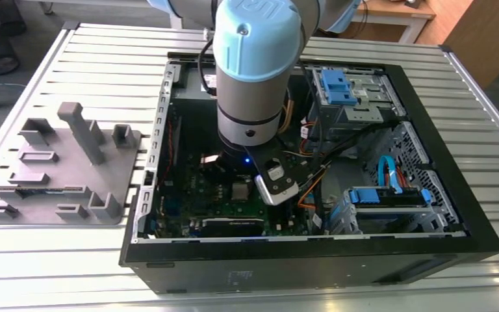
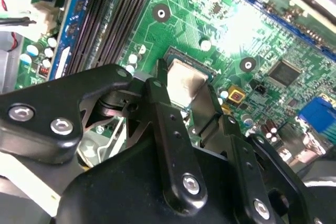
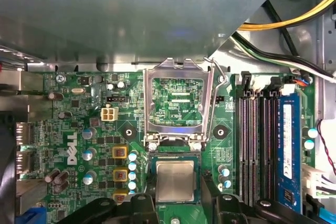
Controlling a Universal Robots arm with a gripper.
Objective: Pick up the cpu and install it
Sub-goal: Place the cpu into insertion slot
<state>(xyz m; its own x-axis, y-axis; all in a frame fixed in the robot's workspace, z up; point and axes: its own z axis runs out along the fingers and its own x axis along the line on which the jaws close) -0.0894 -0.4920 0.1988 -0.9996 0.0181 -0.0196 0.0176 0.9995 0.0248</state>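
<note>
Seating the chip is, we judge, the step in hand. The cpu (image 3: 176, 181), a flat square with a dull silver top, lies in its socket on the green motherboard (image 3: 79, 129), just beside the open metal bracket (image 3: 181, 66). Our black pincer (image 2: 185, 90) straddles it, pinching or clear we cannot tell. Any further move calls for keeping the chip level.

Arm (image 2: 131, 192) hides pt of cpu (image 2: 184, 82) (and socket (image 2: 190, 59)).
</note>
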